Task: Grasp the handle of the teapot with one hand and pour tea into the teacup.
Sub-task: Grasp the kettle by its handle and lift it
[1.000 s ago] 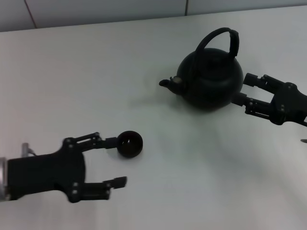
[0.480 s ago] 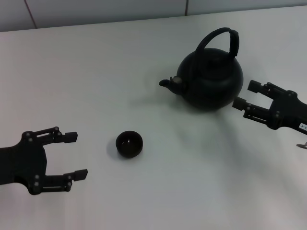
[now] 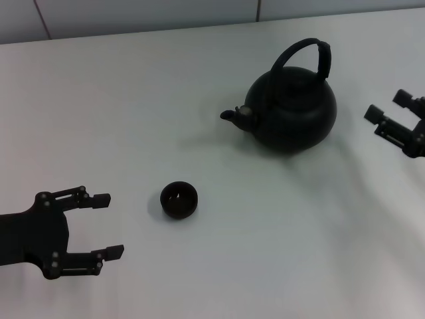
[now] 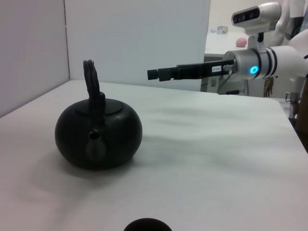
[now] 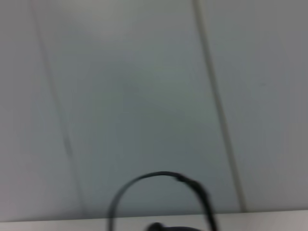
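1. Round matte-black teapot (image 3: 290,109) upright, upper right; small black teacup (image 3: 178,199) lower centre.
2. Right gripper (image 3: 388,116) has retreated to right edge, jaws wide, empty.
3. Left gripper (image 3: 106,224) lower left, wide, backed off the teacup; arched handle (image 3: 307,54) ungrasped.

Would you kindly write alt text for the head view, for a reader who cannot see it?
A black teapot with an arched handle stands untouched on a white table, spout toward a small black teacup set apart from it. The open left gripper hovers beside the teacup; the open right gripper hangs clear of the teapot.
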`<state>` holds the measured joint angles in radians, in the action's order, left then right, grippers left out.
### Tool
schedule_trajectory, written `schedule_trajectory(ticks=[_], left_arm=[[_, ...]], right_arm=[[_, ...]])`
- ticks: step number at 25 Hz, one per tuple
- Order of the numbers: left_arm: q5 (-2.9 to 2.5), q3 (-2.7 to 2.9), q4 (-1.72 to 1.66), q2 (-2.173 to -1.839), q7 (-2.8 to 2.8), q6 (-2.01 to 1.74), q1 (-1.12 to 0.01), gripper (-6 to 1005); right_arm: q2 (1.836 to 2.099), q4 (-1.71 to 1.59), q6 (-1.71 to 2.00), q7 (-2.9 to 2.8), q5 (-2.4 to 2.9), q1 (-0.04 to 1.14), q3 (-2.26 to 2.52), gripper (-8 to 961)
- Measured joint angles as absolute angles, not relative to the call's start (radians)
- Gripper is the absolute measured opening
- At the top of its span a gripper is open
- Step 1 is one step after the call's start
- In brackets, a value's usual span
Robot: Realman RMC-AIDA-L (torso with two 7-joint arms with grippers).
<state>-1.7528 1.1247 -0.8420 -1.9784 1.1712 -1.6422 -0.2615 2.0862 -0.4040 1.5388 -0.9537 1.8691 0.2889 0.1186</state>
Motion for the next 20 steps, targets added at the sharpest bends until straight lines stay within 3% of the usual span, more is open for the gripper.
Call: schedule_trajectory(ticks=[20], left_arm=[[-1.753, 1.112, -0.841, -1.982, 1.166, -1.637, -0.245, 834]], right_arm=[[2.084, -0.297, 1.403, -0.877, 1.868, 0.42, 0.054, 809]])
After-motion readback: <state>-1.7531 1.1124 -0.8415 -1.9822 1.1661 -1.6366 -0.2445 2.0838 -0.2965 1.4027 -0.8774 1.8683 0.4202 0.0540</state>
